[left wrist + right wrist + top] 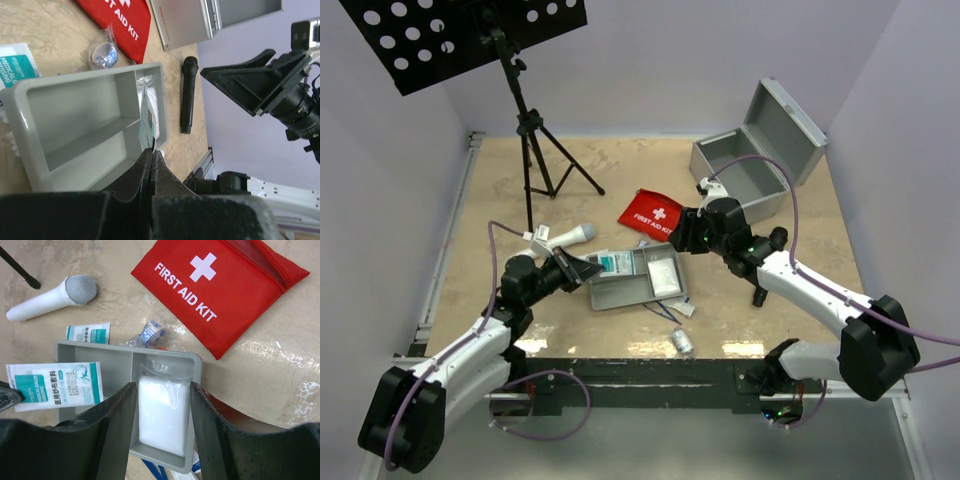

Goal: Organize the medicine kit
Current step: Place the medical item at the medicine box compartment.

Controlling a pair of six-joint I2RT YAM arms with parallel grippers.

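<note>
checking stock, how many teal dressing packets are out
2: one packet pinched by the left gripper at the tray, another packet on the table beside it. More may be hidden.

bright even overhead light, soft shadows, glare on the table (740, 348) near its front edge, blurry fingers (100, 440) up close

Tray (620, 293) at centre, packet (613, 263) over it — pouch (650, 213) behind, case (782, 125) behind-right, tripod stand (528, 122) behind-left.
</note>
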